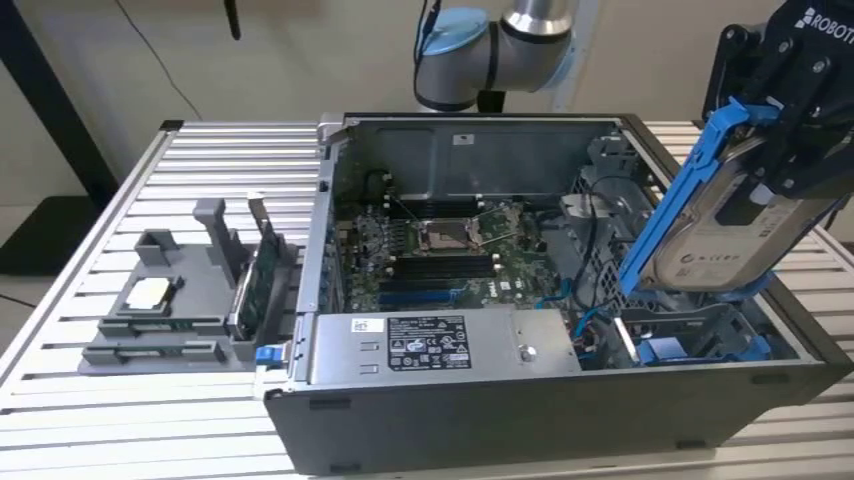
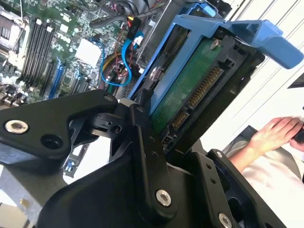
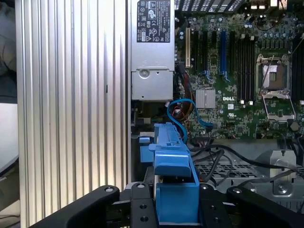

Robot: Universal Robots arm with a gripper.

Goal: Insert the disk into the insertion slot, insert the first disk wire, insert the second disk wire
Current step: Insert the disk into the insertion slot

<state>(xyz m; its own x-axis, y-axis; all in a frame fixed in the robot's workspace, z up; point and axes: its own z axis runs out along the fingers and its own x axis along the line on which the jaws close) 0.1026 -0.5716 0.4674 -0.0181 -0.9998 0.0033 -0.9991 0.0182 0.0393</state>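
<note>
My gripper is shut on the disk, a silver-grey drive with a white label in a bright blue carrier. It hangs steeply tilted over the exterior view's right end of the open computer case. Just below its lower end is the insertion slot, a dark grey drive cage with blue plastic at its bottom. In the second wrist view the disk's green circuit board and connector face the camera between black fingers. In the first wrist view the carrier's blue tab sits between the jaws. Blue wires loop beside the motherboard.
The grey power-supply box lies along the case's front edge, with the motherboard behind it. A grey parts holder stands on the slatted table at the exterior view's left. A person's hand rests beyond the case.
</note>
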